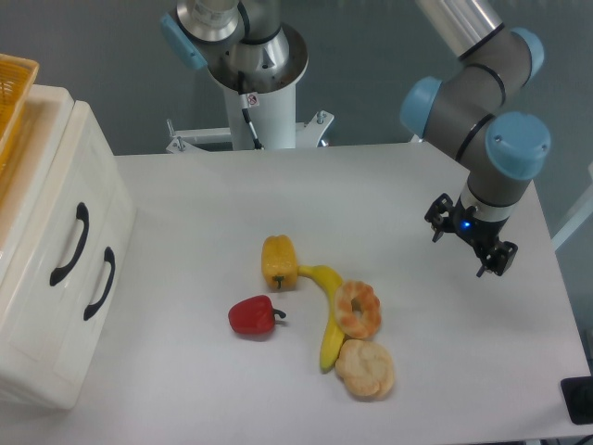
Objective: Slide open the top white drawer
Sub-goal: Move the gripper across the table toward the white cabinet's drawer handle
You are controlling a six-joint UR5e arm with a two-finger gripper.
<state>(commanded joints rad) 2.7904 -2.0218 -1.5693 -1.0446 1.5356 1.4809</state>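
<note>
We see a smooth white table (pixel 389 185) with a cream-white plastic cabinet (pixel 42 306) at its left edge, its corners rounded and its surface slightly glossy. The top white drawer (pixel 69 199) sits flush with the cabinet front, closed, and carries a curved black handle (pixel 71 243); the lower drawer (pixel 79 315), just below and to the right of it in this view, has a matching black handle (pixel 100 283). A yellow-orange basket (pixel 14 93) with a woven look pokes in at the top left corner, above the cabinet. Near the middle of the table lies a cluster of toy food: a blocky yellow pepper (pixel 279 261), a shiny red pepper (pixel 253 316) just apart from it, a curved banana (pixel 328 313), a ring-shaped pastry (pixel 358 308) resting against the banana, and a pale ridged bun (pixel 365 368) touching the banana's lower end. Well apart from the cabinet, on the right side, the gripper (pixel 471 247) hangs above the table from a grey arm with blue joint caps. Its two short dark fingers stand spread apart, holding nothing, with a small blue light glowing at its base.
</note>
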